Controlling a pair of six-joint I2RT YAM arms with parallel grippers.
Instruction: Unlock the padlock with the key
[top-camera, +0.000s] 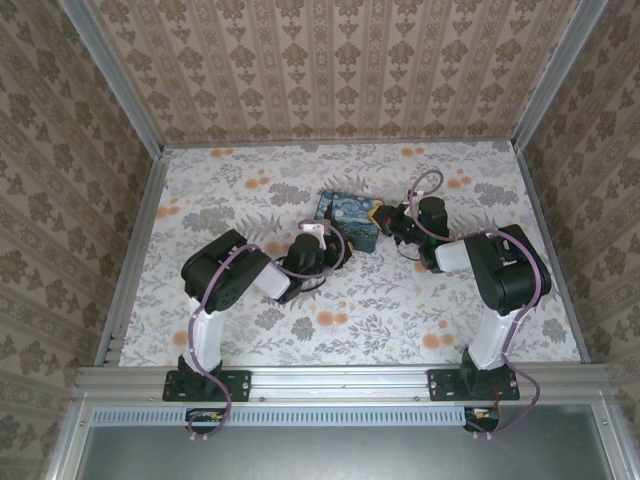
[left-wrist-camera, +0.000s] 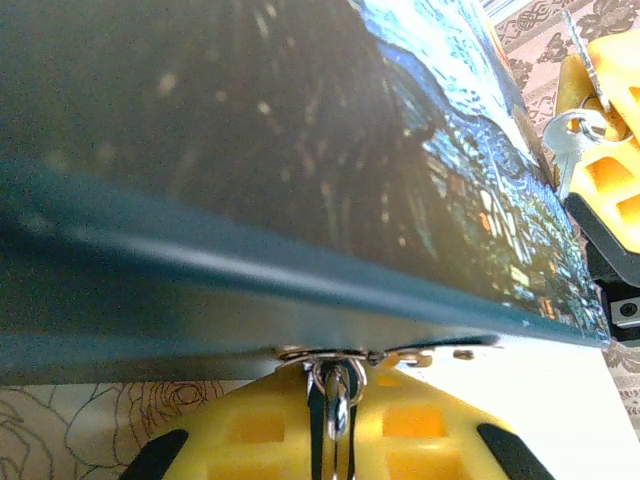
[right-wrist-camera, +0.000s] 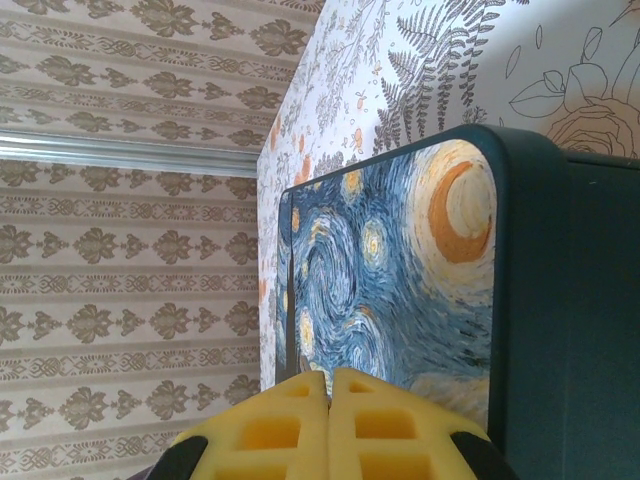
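The blue-and-yellow Starry Night box (top-camera: 345, 212) lies mid-table, and its dark side (left-wrist-camera: 300, 150) looms across the left wrist view. At its lower edge a metal hasp (left-wrist-camera: 320, 353) carries the small padlock (left-wrist-camera: 336, 405), of which a silver loop and a dark body show. My left gripper (left-wrist-camera: 335, 380) has its yellow fingers shut on the padlock, at the box's near left side (top-camera: 330, 236). My right gripper (right-wrist-camera: 330, 376) is shut at the box's right end (top-camera: 383, 217). The silver key (left-wrist-camera: 572, 140) sticks out of its yellow fingers (left-wrist-camera: 618, 170).
The floral tablecloth (top-camera: 400, 310) has free room all around the box. Patterned walls (top-camera: 340, 70) and aluminium rails (top-camera: 140, 250) close in the table at the back and sides. The printed lid (right-wrist-camera: 400, 270) faces the right wrist camera.
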